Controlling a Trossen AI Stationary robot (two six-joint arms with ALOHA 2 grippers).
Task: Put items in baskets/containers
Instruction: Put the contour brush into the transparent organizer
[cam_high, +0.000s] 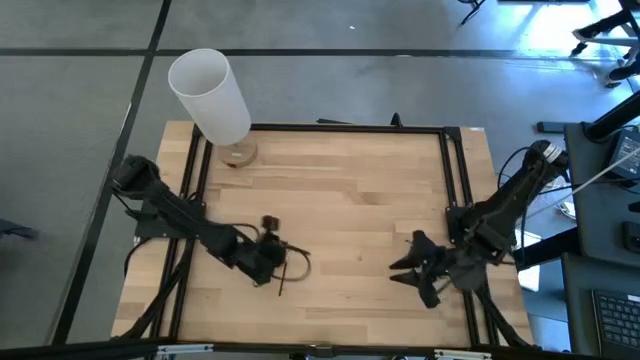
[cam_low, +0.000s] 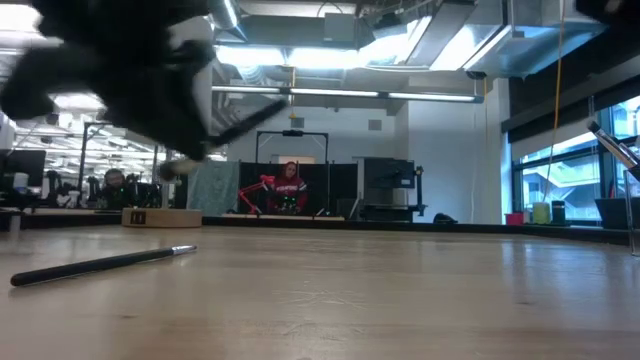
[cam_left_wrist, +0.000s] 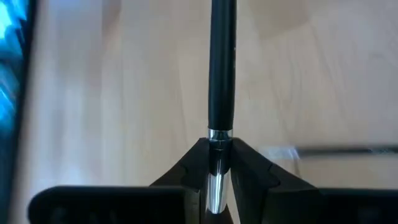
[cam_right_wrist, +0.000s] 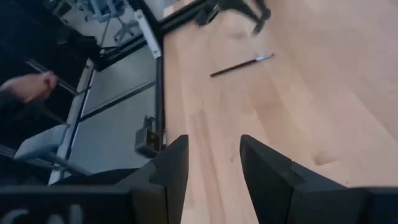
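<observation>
Left pincer (cam_left_wrist: 216, 163) grips brush (cam_left_wrist: 221, 68); right pincer (cam_right_wrist: 214, 163) open near table edge.

table (cam_high: 350, 200): light wood planks, black frame along edges
white cylinder (cam_high: 210, 95): tall, on round wooden base (cam_high: 238, 153), far left corner of table
person (cam_low: 291, 187): red top, in room beyond table
floor (cam_high: 80, 110): grey

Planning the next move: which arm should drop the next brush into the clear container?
Right, probably, after the left hands the brush over to it. The left gripper is shut on a brush, with the clear container on the right side, by the right arm. The right gripper is open and empty near the table's right edge.
</observation>
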